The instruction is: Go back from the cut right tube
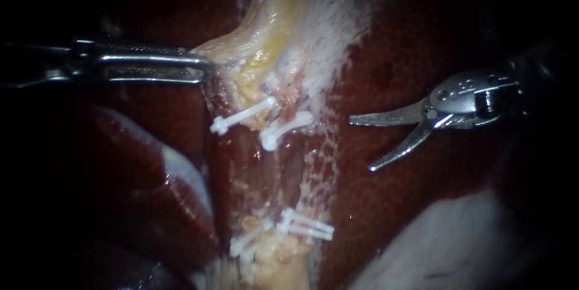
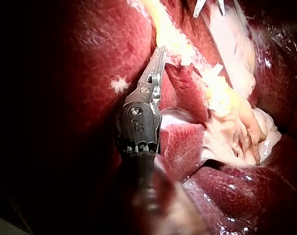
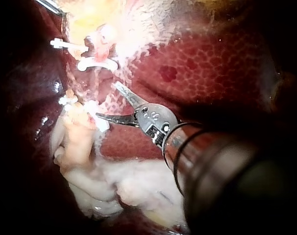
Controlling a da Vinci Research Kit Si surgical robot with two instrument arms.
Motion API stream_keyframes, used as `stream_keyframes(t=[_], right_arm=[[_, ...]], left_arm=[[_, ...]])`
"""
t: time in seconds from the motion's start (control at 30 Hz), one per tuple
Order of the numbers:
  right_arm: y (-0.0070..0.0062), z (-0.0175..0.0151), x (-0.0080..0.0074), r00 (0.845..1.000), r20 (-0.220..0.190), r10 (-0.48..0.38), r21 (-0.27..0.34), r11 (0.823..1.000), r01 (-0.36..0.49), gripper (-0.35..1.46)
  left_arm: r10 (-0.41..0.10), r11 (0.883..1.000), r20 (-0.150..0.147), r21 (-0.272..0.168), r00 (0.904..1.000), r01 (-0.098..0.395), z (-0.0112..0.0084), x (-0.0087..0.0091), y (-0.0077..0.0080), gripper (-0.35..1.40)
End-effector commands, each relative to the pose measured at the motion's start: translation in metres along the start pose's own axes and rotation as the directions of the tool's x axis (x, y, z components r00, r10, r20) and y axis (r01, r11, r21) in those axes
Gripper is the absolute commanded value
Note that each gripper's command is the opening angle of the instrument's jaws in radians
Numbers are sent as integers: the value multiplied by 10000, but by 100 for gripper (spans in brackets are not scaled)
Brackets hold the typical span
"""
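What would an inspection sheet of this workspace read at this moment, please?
Surface: liver, dark red and wet, with yellowish tissue running down its middle.
Job's things: two white upper clips and several white lower clips on the strand; the cut ends between them are hard to make out.
Clutter: nothing seen.
Instruments: left instrument, jaws shut on the edge of the yellowish tissue; right instrument, curved blades open, holding nothing, apart from the clips.
Cables: nothing seen.
Surroundings: pale tissue below the right instrument in the endoscope view; darkness beyond.
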Motion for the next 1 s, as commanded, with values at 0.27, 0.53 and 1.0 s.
stream_keyframes(t=[0.27, 0.53, 1.0], right_arm=[[-2, 1, -1, 9998, 39, 189, 15, 9998, -189, 143], [-4, 1, 0, 9997, 37, 247, 15, 9997, -247, 143], [-7, 0, 0, 9982, 27, 600, 14, 9982, -600, 143]], left_arm=[[-163, 9995, -278, 257, 9995, 170, 24, 18, -13, -35], [-137, 9994, -308, 301, 9994, 146, 29, 20, -18, -35], [-182, 9993, -338, 312, 9993, 193, 29, 22, -16, -35]])
